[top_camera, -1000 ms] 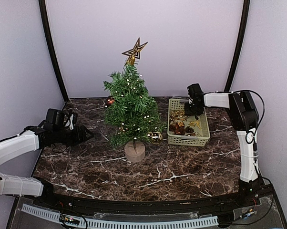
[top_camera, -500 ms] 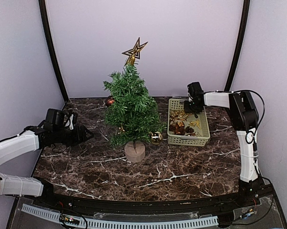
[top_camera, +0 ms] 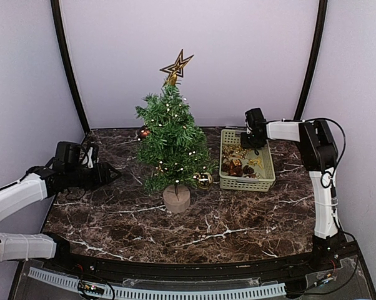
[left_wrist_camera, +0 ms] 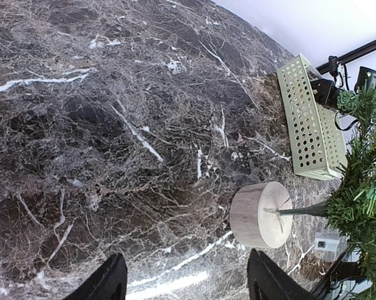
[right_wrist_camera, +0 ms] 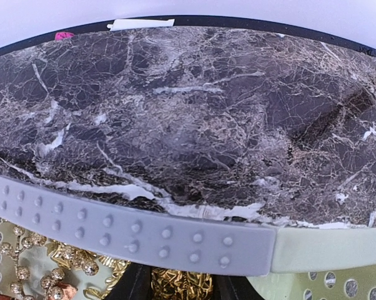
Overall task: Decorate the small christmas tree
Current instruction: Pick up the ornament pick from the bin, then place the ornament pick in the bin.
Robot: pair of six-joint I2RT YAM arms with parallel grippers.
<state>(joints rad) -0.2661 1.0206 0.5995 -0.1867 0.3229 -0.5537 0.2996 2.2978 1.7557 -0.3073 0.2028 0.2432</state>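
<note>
The small christmas tree [top_camera: 173, 145] stands mid-table on its tan round base [top_camera: 177, 198], topped by a gold star [top_camera: 177, 65]. A gold ball [top_camera: 204, 180] and a red ball [top_camera: 143, 132] hang on it. My left gripper [top_camera: 110, 171] hovers left of the tree, open and empty. In the left wrist view the gripper [left_wrist_camera: 185, 255] faces bare marble, with the base [left_wrist_camera: 261, 214] off to the right. My right gripper [top_camera: 253, 141] dips into the far end of the green basket [top_camera: 267, 182]. In the right wrist view its fingers [right_wrist_camera: 138, 284] pinch a gold glittery ornament [right_wrist_camera: 178, 282].
The basket's rim [right_wrist_camera: 132, 234] with a grey studded strip crosses the right wrist view, and gold beads [right_wrist_camera: 25, 275] lie inside. More gold and brown ornaments [top_camera: 237, 166] fill the basket. Black frame posts [top_camera: 69, 69] and pale walls close in the table.
The right jaws have narrowed onto the gold ornament and the right wrist has stayed at about the same height. The left arm has stayed about where it was.
</note>
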